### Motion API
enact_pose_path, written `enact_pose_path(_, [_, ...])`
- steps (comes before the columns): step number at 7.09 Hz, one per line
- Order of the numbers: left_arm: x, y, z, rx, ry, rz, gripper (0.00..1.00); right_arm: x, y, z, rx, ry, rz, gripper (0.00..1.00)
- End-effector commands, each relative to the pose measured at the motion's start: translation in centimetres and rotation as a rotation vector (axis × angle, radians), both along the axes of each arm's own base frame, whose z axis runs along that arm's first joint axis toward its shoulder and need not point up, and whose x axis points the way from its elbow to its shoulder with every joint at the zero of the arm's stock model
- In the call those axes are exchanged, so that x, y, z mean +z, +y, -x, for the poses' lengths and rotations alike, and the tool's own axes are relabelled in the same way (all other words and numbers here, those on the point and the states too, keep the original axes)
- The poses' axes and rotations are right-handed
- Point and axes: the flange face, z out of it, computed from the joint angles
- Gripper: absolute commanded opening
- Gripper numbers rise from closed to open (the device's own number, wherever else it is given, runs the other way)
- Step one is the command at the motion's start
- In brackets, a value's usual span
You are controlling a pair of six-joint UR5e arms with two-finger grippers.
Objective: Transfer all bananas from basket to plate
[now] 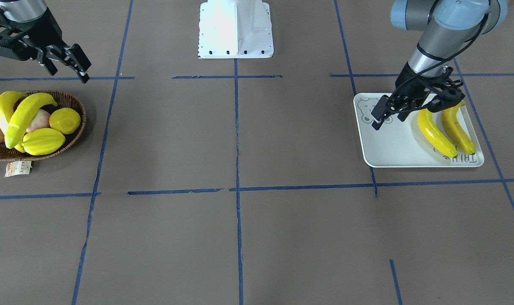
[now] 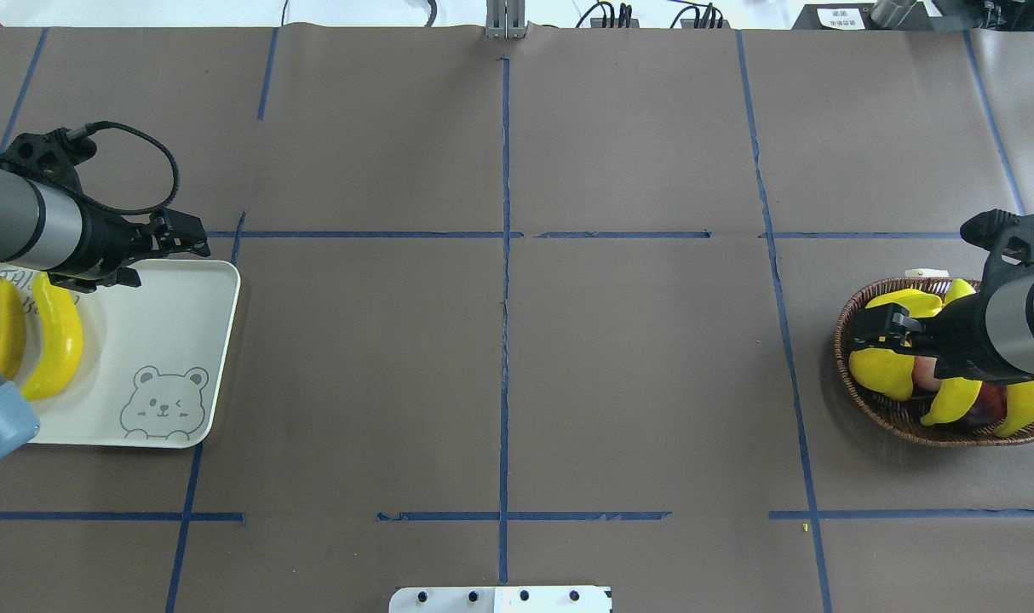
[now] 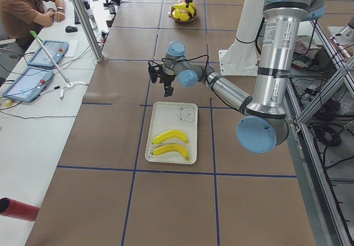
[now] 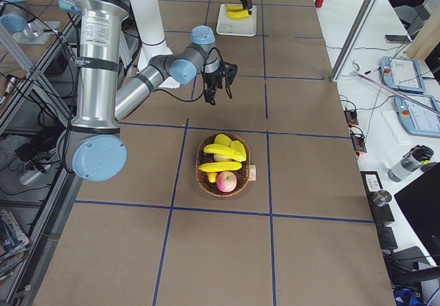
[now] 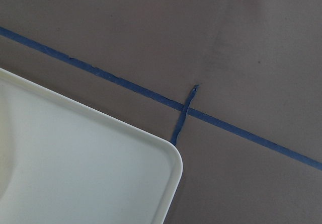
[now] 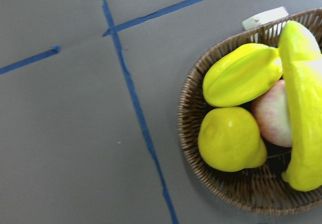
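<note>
Two bananas (image 1: pixel 435 133) (image 1: pixel 458 129) lie side by side on the white plate (image 1: pixel 392 148), at its lettered end (image 2: pixel 57 340). My left gripper (image 1: pixel 390 118) hangs open and empty above the plate's far edge, beside the bananas. Two more bananas (image 1: pixel 26 114) (image 1: pixel 5 108) rest across other fruit in the wicker basket (image 1: pixel 77 133). My right gripper (image 1: pixel 68 72) is open and empty, hovering over the basket's robot-side rim (image 2: pixel 887 332). The right wrist view shows one banana (image 6: pixel 304 108) at the basket's (image 6: pixel 201 83) right side.
The basket also holds a starfruit (image 1: pixel 43 141), a lemon (image 1: pixel 65 120) and pinkish round fruit (image 1: pixel 39 120). A paper tag (image 1: pixel 17 168) lies by its rim. Blue tape lines cross the brown table. The robot base (image 1: pixel 236 29) stands at the middle. A person (image 3: pixel 25 5) sits beyond the table.
</note>
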Motion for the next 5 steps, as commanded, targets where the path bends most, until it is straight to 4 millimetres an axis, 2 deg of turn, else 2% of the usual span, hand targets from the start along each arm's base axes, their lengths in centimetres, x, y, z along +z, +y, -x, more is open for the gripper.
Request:
enact_pose_path(1, [-2.1, 0.1, -0.6, 0.000, 0.034, -0.013, 1.00, 5.8, -1.4, 0.2, 0.057, 0.141, 0.022, 1.00])
enact_pose_path(2, [-2.5, 0.3, -0.5, 0.002, 0.040, -0.019, 1.00, 7.7, -1.2, -0.7, 0.073, 0.193, 0.015, 1.00])
enact_pose_path(4, [-2.9, 0.7, -0.8, 0.011, 0.042, -0.021, 1.00, 9.9, -0.7, -1.2, 0.066, 0.234, 0.042, 1.00])
enact_pose_path(5, [-3.0, 0.8, -0.7, 0.011, 0.044, -0.022, 0.99, 10.0, -0.6, -1.2, 0.061, 0.235, 0.041, 1.00])
